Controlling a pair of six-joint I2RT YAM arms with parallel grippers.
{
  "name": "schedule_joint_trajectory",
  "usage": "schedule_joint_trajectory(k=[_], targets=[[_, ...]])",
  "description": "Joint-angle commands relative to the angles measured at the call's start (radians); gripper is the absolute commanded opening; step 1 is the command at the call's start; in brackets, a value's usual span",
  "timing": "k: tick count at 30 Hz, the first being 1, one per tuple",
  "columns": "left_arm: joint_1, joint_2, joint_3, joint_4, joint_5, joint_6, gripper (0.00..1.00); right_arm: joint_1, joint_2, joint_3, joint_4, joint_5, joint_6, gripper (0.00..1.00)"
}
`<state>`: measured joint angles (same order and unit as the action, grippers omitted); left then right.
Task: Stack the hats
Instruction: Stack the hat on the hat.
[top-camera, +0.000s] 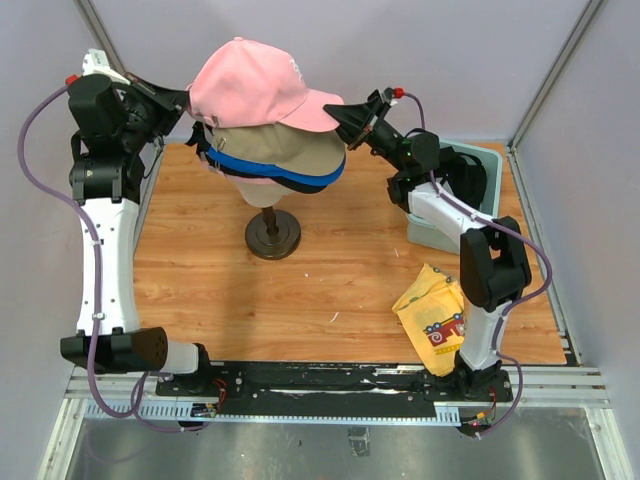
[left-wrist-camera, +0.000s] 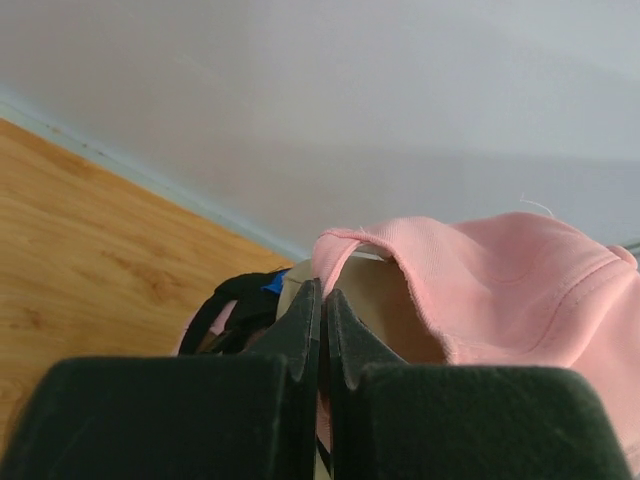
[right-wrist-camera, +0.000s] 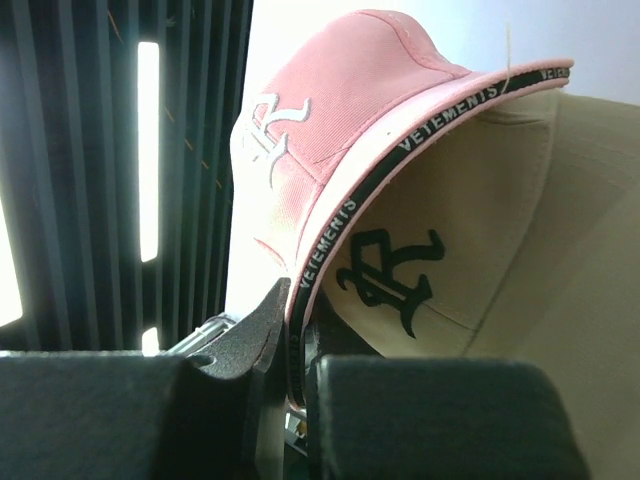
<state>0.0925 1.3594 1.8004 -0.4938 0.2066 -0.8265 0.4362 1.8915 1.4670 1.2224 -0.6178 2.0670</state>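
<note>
**Pink cap pinched at both ends, on top of the pile**

The pink cap (top-camera: 255, 85) is the topmost hat, tilted over the tan cap (top-camera: 280, 148). Under the tan one come the blue cap (top-camera: 235, 165) and the black cap (top-camera: 205, 142), of which only a thin edge and a strap show. All of them sit on the mannequin head (top-camera: 262, 192). I cannot tell whether the pink cap rests fully on the tan crown or hangs just above it.

My left gripper (left-wrist-camera: 320, 300) is clamped on the rear edge of the pink cap, its fingers almost together with pink fabric between them. My right gripper (right-wrist-camera: 290, 320) is closed on the pink brim, pinching its black lettered trim, with the tan cap's front panel just behind.

The head stands on a dark round stand (top-camera: 273, 236) near the middle of the wooden table (top-camera: 200, 270). A yellow cloth (top-camera: 432, 315) lies beside my right arm's base, and a grey bin (top-camera: 492, 165) sits at the far right.
</note>
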Motion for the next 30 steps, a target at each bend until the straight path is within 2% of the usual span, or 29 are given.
schedule_joint_trajectory(k=[1,9,15,21,30], targets=[[0.009,0.018,0.048,-0.04,0.037,0.051,0.01,-0.019,-0.051,-0.037,0.017,-0.041,-0.02,0.01],[0.008,0.037,0.079,-0.086,0.074,0.068,0.01,-0.019,-0.067,-0.074,0.013,-0.076,-0.018,0.01],[0.009,0.044,0.168,-0.16,0.087,0.087,0.0,-0.019,-0.071,-0.088,0.025,-0.097,-0.013,0.01],[0.009,-0.015,0.066,-0.165,0.088,0.106,0.01,-0.019,-0.077,-0.134,0.052,-0.106,-0.007,0.01],[0.009,-0.031,-0.005,-0.173,0.076,0.127,0.01,-0.019,-0.116,-0.186,0.025,-0.159,-0.06,0.01]])
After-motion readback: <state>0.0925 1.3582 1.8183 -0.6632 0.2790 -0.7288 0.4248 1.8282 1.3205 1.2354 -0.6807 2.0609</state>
